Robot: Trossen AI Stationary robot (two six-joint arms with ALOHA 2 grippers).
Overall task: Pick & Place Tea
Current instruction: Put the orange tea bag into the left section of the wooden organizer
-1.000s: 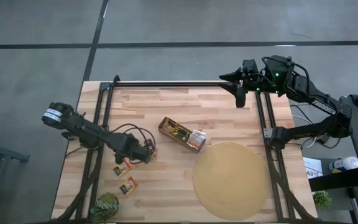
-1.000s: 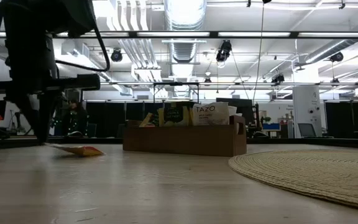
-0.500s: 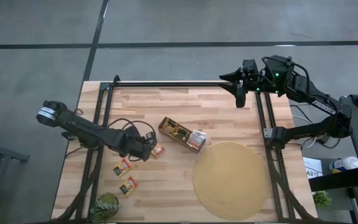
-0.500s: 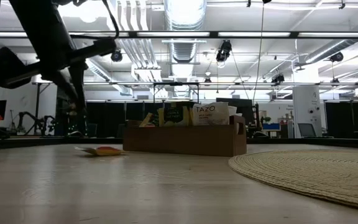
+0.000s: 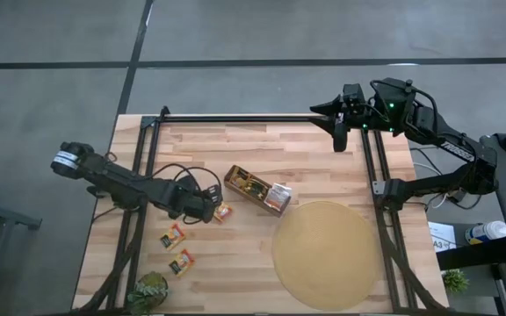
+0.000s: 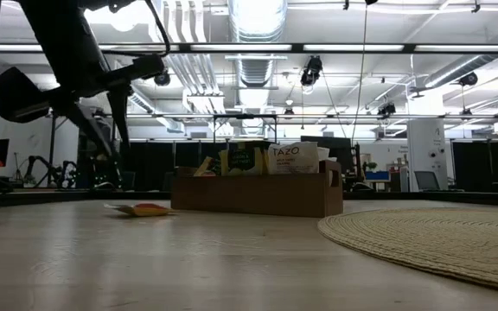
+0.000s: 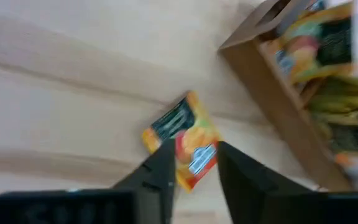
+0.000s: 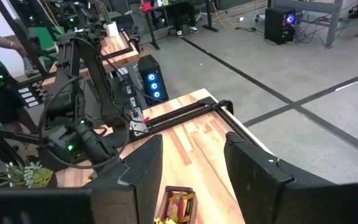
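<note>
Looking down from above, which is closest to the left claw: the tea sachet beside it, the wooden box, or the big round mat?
From the left gripper:
1. Orange tea sachet, right beside its tip.
2. Wooden tea box, mid-table.
3. Round woven mat, on the table's right side.

My left arm stretches low across the bench, its hand [image 5: 207, 205] raised just above the surface, fingers [image 7: 160, 171] parted. My right arm waits folded at the far edge, hand [image 5: 339, 140] open.
</note>
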